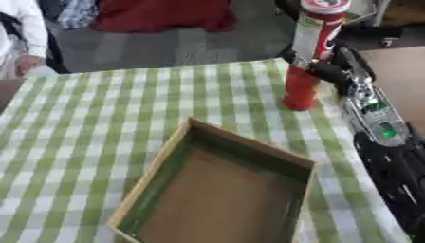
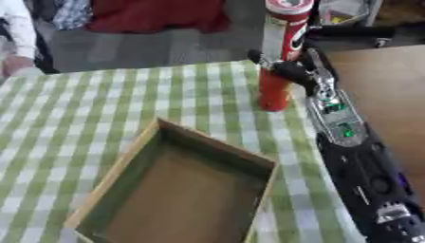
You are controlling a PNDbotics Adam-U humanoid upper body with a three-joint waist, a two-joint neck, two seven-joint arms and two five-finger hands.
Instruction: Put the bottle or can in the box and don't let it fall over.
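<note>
Your right hand (image 1: 325, 71) is up at the far right corner of the table, wrapped around the tall red can (image 1: 309, 57) — the dark fingers (image 2: 282, 67) curl across its middle, roughly where the white label gives way to the plain red lower half. The can is upright, maybe leaning a touch, with its capped top poking up past the far table edge into the background. Its base looks right down at the green-and-white checked tablecloth (image 1: 91, 128), but you can't really tell from here whether it's resting on the cloth or just off it. Your forearm comes in along the right edge of the table from the lower right, with silver hardware and a little green light showing behind the wrist. The box (image 1: 217, 190) is the open cardboard tray sitting nearer to you, a bit right of center, turned at an angle so one corner points toward the far side. Nothing is in it — just the brown bottom showing. So the can is beyond the box and off to its right, well apart from it, with a strip of checked cloth between the can's base and the box's far corner. Your left hand doesn't show up in either eye view. The can sits on the left side of your hand, the palm side hidden behind it.
</note>
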